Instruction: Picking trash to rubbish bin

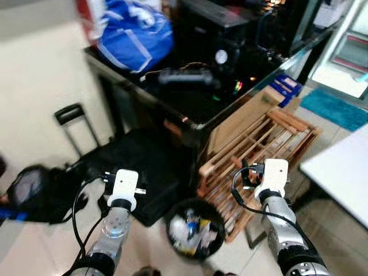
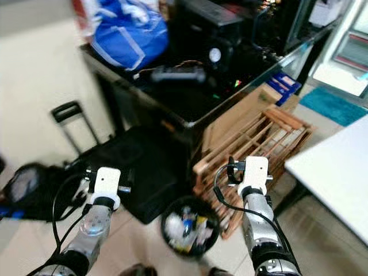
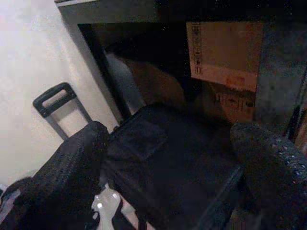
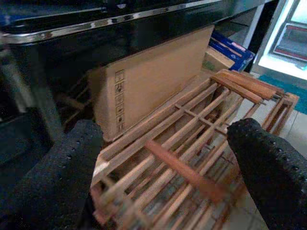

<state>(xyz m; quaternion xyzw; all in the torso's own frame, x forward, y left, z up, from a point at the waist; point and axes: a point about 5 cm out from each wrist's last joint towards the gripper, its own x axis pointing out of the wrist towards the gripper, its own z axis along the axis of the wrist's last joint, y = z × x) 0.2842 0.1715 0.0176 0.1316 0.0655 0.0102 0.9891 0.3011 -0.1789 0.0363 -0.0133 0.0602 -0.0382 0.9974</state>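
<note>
A: Where is the round black rubbish bin?
B: On the pale tiled floor, low between the robot's two silver arms. It is packed with white and coloured scraps of trash.

A: And the left gripper?
B: Its two black fingers stand wide apart with nothing between them, raised before a black soft suitcase lying flat on the floor, with the suitcase's black pull handle up against the cream wall.

A: The right gripper?
B: Also spread wide and empty, held over a slatted wooden rack that leans beside the bin. A flat brown cardboard box stands behind the rack, under the dark glossy table.

A: What sits on that table?
B: A blue plastic bag at its left end and dark gear further along, too blurred to name. A white tabletop edges in at the right.
</note>
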